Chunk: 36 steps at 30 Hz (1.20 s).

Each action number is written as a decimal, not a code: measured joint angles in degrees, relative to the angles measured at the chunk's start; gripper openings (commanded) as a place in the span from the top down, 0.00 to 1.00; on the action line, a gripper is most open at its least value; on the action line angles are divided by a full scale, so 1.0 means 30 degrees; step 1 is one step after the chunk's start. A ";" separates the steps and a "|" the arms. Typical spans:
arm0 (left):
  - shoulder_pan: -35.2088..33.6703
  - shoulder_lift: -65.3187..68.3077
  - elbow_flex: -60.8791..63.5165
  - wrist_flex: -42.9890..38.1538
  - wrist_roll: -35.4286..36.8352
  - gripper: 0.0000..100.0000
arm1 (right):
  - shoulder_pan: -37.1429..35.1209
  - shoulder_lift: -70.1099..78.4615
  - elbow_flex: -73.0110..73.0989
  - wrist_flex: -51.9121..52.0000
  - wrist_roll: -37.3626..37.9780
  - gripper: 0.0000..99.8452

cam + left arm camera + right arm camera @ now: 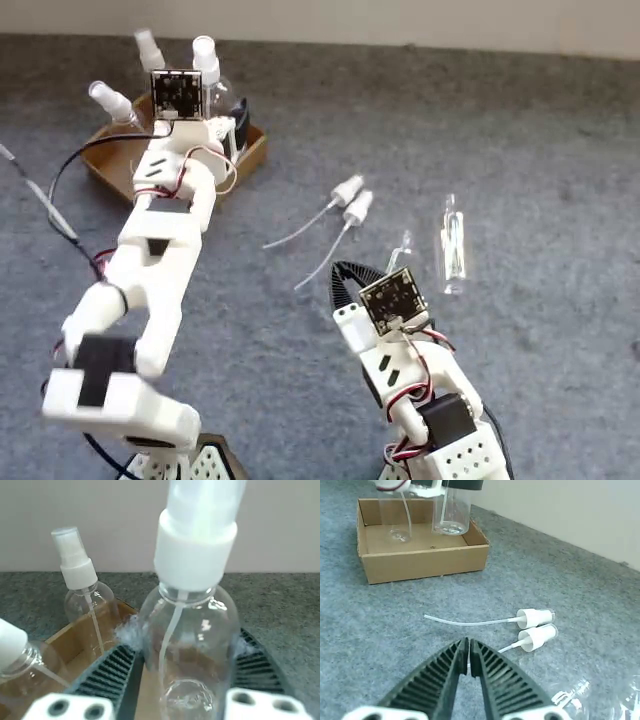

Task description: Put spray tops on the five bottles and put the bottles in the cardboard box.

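- The fingers (112, 672) of the left gripper (186, 652) pinch a capped bottle (192, 625) low on its clear body. It is upright over the cardboard box (420, 560), still held in the air.
- The right gripper (468, 647) has its fingers pressed together on nothing, above the grey table (540, 130) near the loose parts.
- A second topped bottle (84, 597) and a third topped bottle (20, 655) stand close by in the box.
- Two loose spray tops (354, 198) lie side by side on the table, well apart from the box, and an uncapped bottle (452, 243) lies on its side beyond them. Another clear bottle (403, 247) seems to lie just beside the right gripper, partly hidden.
- The step in hand looks like setting down the third of five bottles.
- Release calls for a flat base and fingers spreading without nudging the neighbours. After that comes threading a thin tube into a narrow neck.
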 measured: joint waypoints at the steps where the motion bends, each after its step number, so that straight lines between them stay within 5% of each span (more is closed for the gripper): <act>1: -0.0088 0.0821 -0.0498 -0.0352 0.0000 0.87 | 0.0000 0.0000 0.0000 0.0000 0.0000 1.00; 14: -0.0205 0.8234 -0.5656 -0.1875 0.0000 0.87 | 0.0000 0.0000 0.0000 0.0000 0.0000 1.00; 36: -0.0205 1.0608 -0.7619 -0.2081 -0.0029 0.86 | 0.0000 0.0000 0.0000 0.0000 0.0000 1.00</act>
